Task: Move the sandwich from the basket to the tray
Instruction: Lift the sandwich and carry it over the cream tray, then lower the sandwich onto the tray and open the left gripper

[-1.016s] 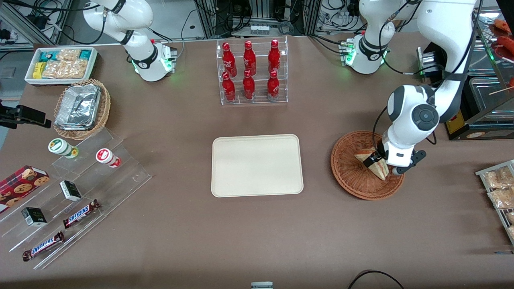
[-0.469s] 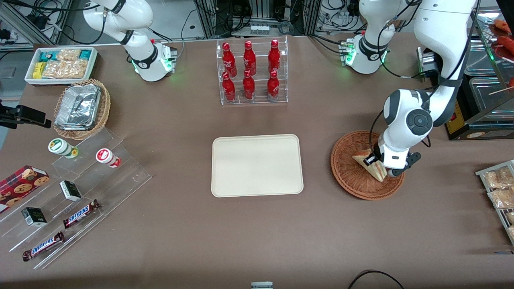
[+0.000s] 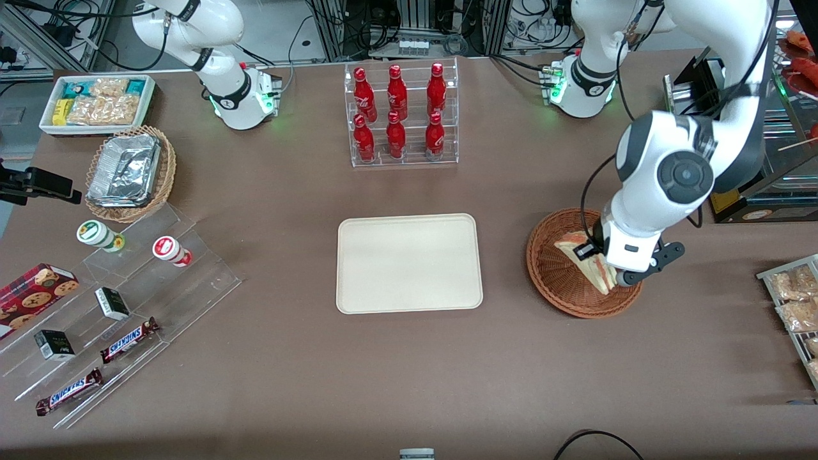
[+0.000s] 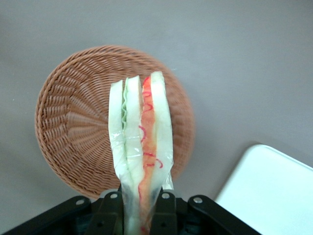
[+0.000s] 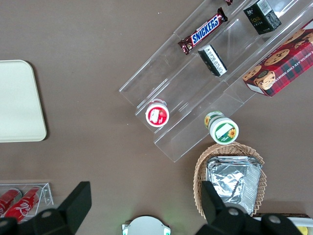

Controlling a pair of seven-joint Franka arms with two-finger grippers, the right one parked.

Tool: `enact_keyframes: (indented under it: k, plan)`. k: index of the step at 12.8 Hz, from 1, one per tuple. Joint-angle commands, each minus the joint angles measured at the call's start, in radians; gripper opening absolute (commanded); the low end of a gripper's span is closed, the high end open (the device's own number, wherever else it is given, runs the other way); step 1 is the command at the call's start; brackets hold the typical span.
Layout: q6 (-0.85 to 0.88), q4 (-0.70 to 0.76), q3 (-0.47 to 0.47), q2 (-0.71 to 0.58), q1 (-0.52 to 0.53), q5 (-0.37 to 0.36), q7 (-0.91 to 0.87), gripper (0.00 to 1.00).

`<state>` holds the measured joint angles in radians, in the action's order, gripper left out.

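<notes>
My left gripper [image 3: 602, 263] is shut on the sandwich [image 3: 585, 259], a pale bread wedge with pink-orange and green filling, and holds it lifted above the round reddish-brown basket [image 3: 556, 281]. In the left wrist view the sandwich [image 4: 142, 142] stands edge-on between the black fingers [image 4: 165, 210], with the basket [image 4: 73, 127] well below it and empty. The gripper [image 4: 139, 208] grips the wedge at its narrow end. The cream tray [image 3: 409, 263] lies flat in the table's middle, beside the basket; a corner of the tray shows in the wrist view [image 4: 274, 191].
A clear rack of red bottles [image 3: 399, 115] stands farther from the camera than the tray. A rack of bagged snacks [image 3: 795, 306] sits at the working arm's end. Acrylic steps with snacks [image 3: 115, 300], a foil-container basket [image 3: 130, 172] and a white snack bin [image 3: 99, 102] lie toward the parked arm's end.
The gripper has risen with the sandwich, lifting it out of the basket; the arm's wrist now looms larger over the basket's edge.
</notes>
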<state>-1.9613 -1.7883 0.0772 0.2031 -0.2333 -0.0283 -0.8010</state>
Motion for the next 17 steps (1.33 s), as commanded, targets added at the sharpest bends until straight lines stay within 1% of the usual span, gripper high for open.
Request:
enact_keyframes:
  k: [1,4,7,9,10,11,13,17]
  plan:
    - [0.027,0.105,-0.01,0.07,-0.113,-0.015,-0.076,0.0]
    - [0.025,0.212,-0.01,0.183,-0.24,-0.035,-0.07,0.0]
    - [0.024,0.367,-0.01,0.336,-0.329,-0.035,-0.063,0.0]
    - [0.001,0.446,-0.01,0.409,-0.388,-0.035,-0.063,0.0]
    - [-0.043,0.449,-0.01,0.427,-0.412,-0.036,-0.058,0.0]
    - [-0.089,0.443,-0.01,0.441,-0.426,-0.045,0.0,0.0]
    - [-0.107,0.441,-0.01,0.487,-0.466,-0.047,0.075,0.0]
    - [-0.16,0.435,-0.008,0.565,-0.472,-0.039,0.184,0.0]
